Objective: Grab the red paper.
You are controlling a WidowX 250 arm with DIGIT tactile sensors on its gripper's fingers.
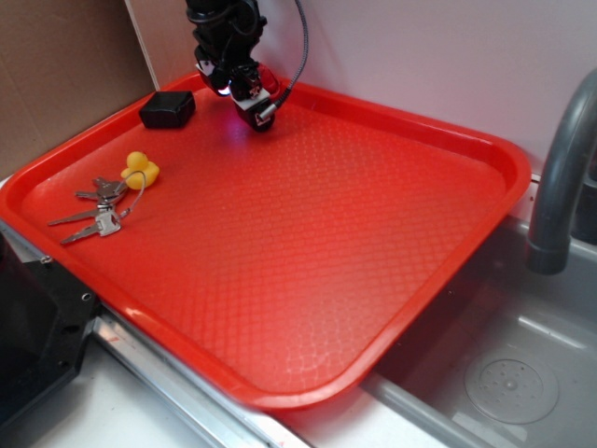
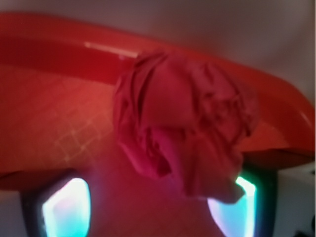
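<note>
Black housing (image 1: 33, 341): nearest, lower left corner, pressed up against the tray's front rim; make unclear.
White counter (image 1: 103, 411): plain and smooth, seen only as a strip along the bottom edge.
Metal strip (image 1: 177, 373): dull silver, running diagonally under the tray's near edge.
Grey sink (image 1: 466, 327): on the right, below the tray's level, with a round drain (image 1: 511, 385) in its floor; tray corner overhanging it.
Red tray (image 1: 308, 271): large, bright plastic with a fine waffle texture and a raised rounded rim; takes up most of the surface.
Keys (image 1: 98, 217): silver bunch on a ring, lying flat near the tray's left rim.
Yellow duck (image 1: 141, 170): just beyond the keys, touching the ring.
Black box (image 1: 168, 109): small, on the far left part of the tray, near the arm.
Grey faucet (image 1: 560, 177): thick curved pipe at the right edge, beside the tray.
Gripper (image 1: 244, 93): lowered to the tray close to the far rim, jaws spread, lit pads not yet around the wad.
Red paper (image 2: 182, 128): dark crumpled ball on the tray floor by the far rim, beyond the fingertips, overlapping one pad in the wrist view and clear of the other.
Black cable (image 1: 300, 56): hanging from the arm in a curve.
White wall (image 1: 420, 56): bare, straight behind the tray.
Brown board (image 1: 56, 75): far left, upright beside the wall.
</note>
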